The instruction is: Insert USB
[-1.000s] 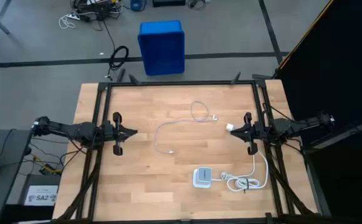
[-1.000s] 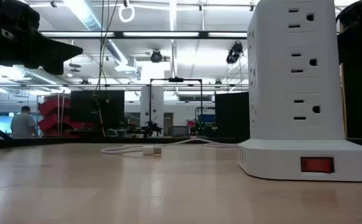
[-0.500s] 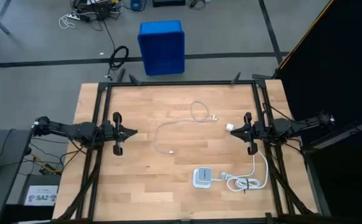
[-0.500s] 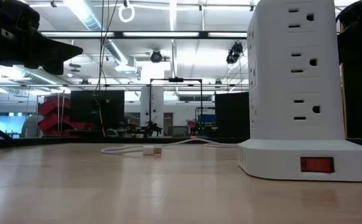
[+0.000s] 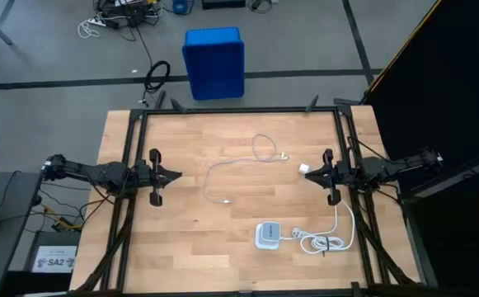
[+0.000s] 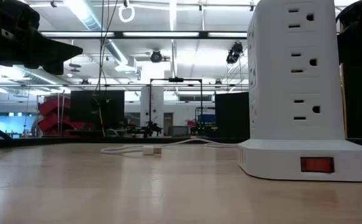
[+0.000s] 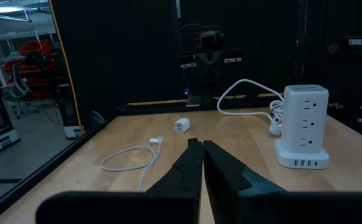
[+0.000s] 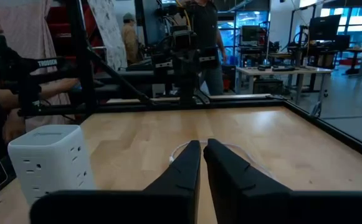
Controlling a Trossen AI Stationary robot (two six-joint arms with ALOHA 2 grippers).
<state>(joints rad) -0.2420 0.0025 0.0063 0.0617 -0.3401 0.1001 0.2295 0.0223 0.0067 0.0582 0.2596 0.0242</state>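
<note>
Here, USB (image 5: 239, 169) mid-table, between both tools — left tool (image 5: 176, 175), right tool (image 5: 307, 173) closed, empty.

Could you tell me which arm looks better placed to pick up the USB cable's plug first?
Probably the left: the left gripper points across bare wood at the USB plug end, while the small white cube lies directly before the right gripper.
</note>
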